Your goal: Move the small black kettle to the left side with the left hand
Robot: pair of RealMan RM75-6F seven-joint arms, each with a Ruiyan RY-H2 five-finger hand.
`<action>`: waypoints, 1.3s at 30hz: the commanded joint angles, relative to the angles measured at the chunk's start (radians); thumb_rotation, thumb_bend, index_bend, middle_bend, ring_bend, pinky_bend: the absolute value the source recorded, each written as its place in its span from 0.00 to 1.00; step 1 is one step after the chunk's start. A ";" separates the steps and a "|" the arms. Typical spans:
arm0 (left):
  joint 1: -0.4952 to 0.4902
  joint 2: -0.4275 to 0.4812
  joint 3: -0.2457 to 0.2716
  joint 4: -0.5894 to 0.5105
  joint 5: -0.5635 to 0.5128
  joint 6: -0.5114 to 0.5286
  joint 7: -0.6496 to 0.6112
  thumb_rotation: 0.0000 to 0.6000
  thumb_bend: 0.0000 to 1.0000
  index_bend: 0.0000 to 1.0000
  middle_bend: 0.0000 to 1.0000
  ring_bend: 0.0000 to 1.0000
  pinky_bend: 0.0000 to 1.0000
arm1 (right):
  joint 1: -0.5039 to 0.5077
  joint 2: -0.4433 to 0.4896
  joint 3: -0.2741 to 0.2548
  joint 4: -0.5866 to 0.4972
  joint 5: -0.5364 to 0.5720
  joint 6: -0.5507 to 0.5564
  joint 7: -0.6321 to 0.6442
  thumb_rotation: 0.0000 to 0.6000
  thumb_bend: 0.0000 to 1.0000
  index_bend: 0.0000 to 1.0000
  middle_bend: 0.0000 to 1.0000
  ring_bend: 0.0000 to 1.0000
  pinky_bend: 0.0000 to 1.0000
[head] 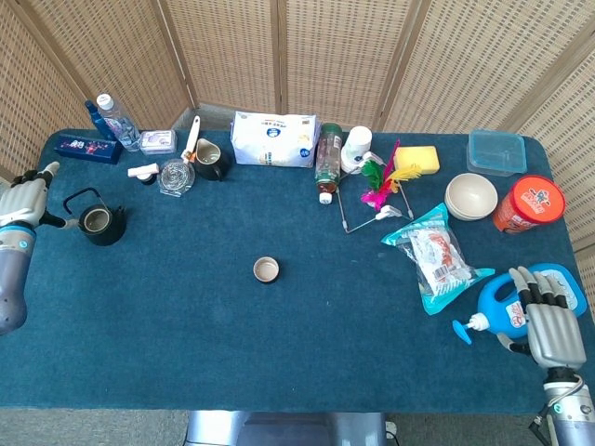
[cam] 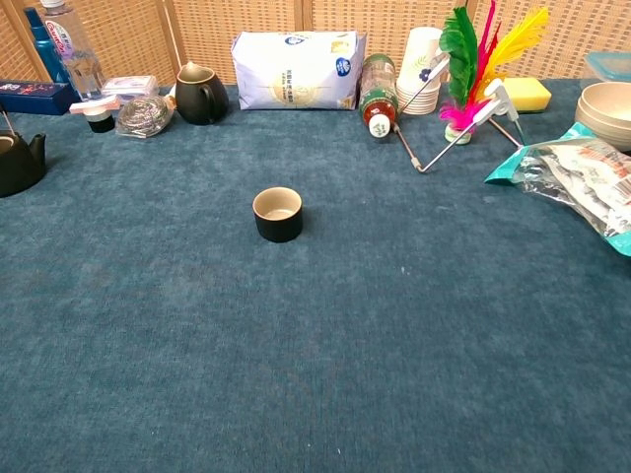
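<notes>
The small black kettle (head: 100, 223) stands upright on the blue cloth near the table's left edge, its wire handle raised; the chest view shows it at the far left (cam: 16, 163). My left hand (head: 22, 201) hangs just off the table's left edge, to the left of the kettle, fingers apart and holding nothing. One fingertip points toward the kettle's handle with a small gap between them. My right hand (head: 554, 329) lies at the front right corner with fingers stretched out over a blue detergent bottle (head: 504, 307), holding nothing.
A small black cup (head: 266, 269) sits mid-table. Along the back stand water bottles (head: 117, 121), a dark pitcher (head: 210, 160), a white bag (head: 273, 139), paper cups and feathers (head: 383, 178). A snack bag (head: 435, 256), bowl (head: 469, 196) and red tub (head: 528, 203) fill the right side.
</notes>
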 commanded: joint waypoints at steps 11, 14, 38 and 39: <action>-0.062 -0.143 -0.016 0.256 -0.099 -0.192 -0.005 1.00 0.05 0.00 0.10 0.01 0.07 | 0.022 -0.029 0.002 0.014 0.027 -0.036 -0.033 1.00 0.00 0.00 0.00 0.00 0.00; -0.069 -0.159 -0.024 0.286 -0.093 -0.218 -0.021 1.00 0.10 0.00 0.10 0.03 0.15 | 0.027 -0.033 0.002 0.019 0.034 -0.047 -0.034 1.00 0.00 0.00 0.00 0.00 0.00; -0.119 -0.186 -0.025 0.318 -0.086 -0.215 0.001 1.00 0.34 0.20 0.37 0.39 0.53 | 0.036 -0.031 -0.008 0.018 0.043 -0.071 -0.018 1.00 0.00 0.00 0.00 0.00 0.00; -0.121 -0.188 -0.023 0.320 -0.087 -0.215 0.005 1.00 0.35 0.22 0.39 0.41 0.54 | 0.037 -0.031 -0.009 0.018 0.045 -0.073 -0.018 1.00 0.00 0.00 0.00 0.00 0.00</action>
